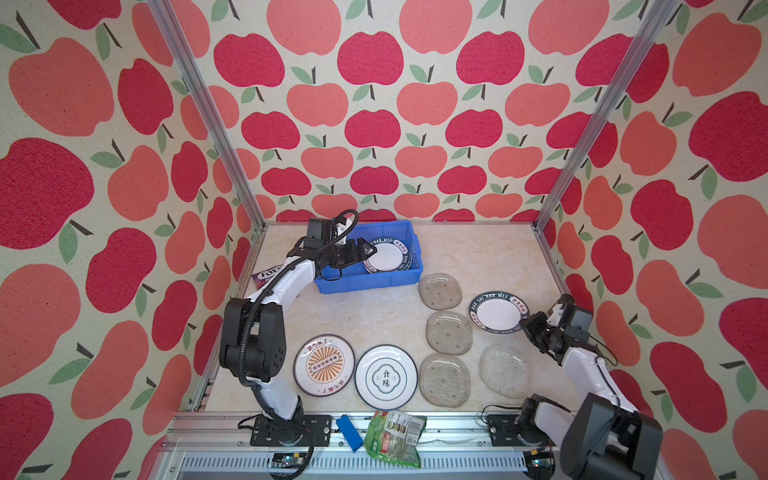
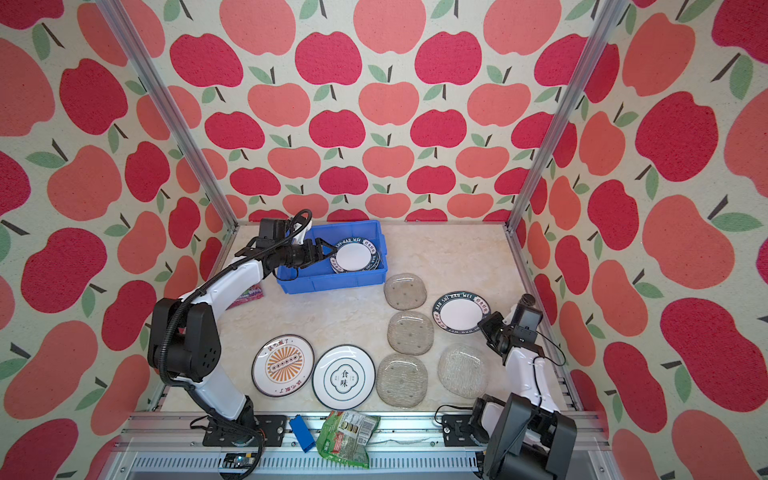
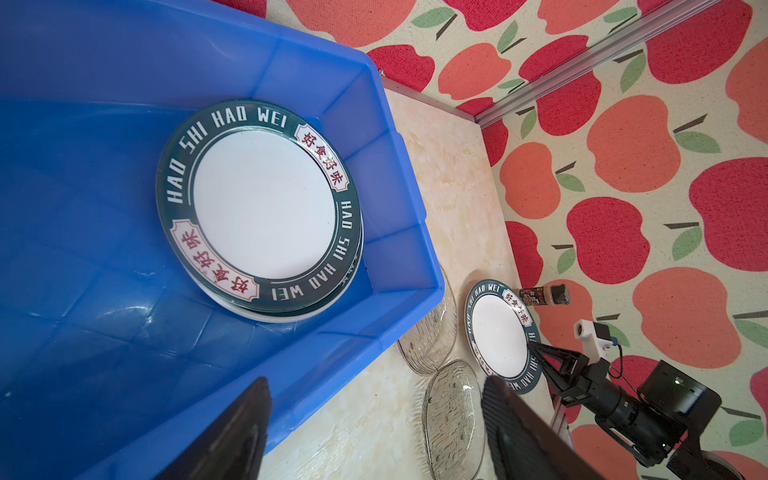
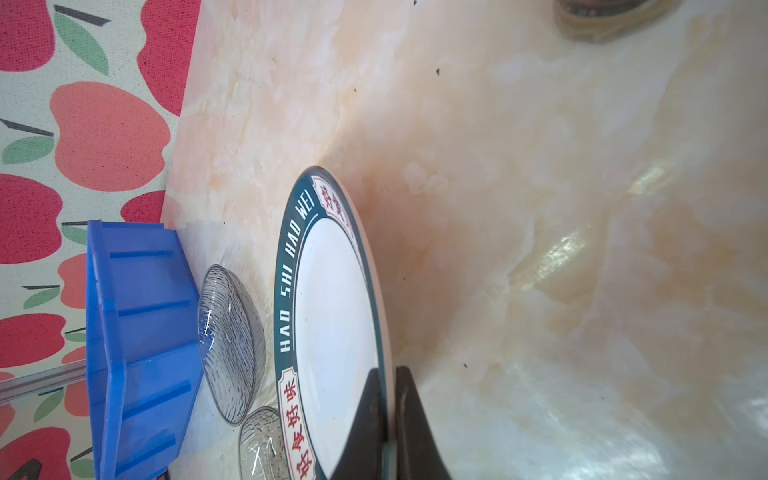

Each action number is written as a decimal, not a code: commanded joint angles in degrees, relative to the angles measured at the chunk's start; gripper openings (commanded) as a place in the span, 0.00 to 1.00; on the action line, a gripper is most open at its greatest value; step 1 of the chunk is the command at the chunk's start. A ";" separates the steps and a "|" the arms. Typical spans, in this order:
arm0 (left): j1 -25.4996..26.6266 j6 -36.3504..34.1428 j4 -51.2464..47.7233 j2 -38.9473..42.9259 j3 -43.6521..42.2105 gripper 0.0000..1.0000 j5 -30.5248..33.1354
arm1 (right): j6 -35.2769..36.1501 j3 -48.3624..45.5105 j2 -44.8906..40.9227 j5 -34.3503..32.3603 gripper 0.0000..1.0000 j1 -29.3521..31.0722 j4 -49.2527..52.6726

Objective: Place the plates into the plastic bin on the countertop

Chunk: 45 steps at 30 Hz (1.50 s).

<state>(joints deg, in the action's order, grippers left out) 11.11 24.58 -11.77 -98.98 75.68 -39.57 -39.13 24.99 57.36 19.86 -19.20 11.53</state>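
Observation:
The blue plastic bin (image 1: 365, 283) (image 2: 332, 286) stands at the back left of the countertop (image 1: 365, 320). Two stacked lettered plates (image 1: 388, 257) (image 3: 266, 203) lie in its right half. My left gripper (image 1: 368, 248) (image 3: 376, 384) hovers open over the bin, holding nothing. My right gripper (image 1: 524, 322) (image 4: 388, 374) is shut on the near rim of a third lettered plate (image 1: 496, 312) (image 4: 332, 311) at the right. A sunburst plate (image 1: 324, 365) and a Chinese-character plate (image 1: 385, 377) lie in front. Several glass plates (image 1: 449, 332) lie between them and the right arm.
A small blue block (image 1: 349, 432) and a green packet (image 1: 395, 436) lie on the front rail. A purple packet (image 1: 266, 276) sits left of the bin. A spice bottle (image 3: 544, 294) stands by the right rail, behind the right gripper.

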 commanded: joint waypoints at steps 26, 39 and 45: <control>0.02 23.72 28.72 3.32 -9.31 0.74 -16.57 | -11.58 39.10 29.47 3.60 0.00 41.23 -22.30; -1.20 19.46 22.57 4.97 -9.76 0.44 -13.16 | -13.72 47.93 38.45 8.32 0.00 46.27 -24.01; -3.25 20.27 20.68 4.51 -8.89 0.00 -12.65 | -14.37 49.17 41.19 9.39 0.00 46.44 -24.32</control>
<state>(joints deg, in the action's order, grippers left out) 9.17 46.50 9.80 -95.44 65.87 -51.75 -50.72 71.55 97.27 27.73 27.31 -10.28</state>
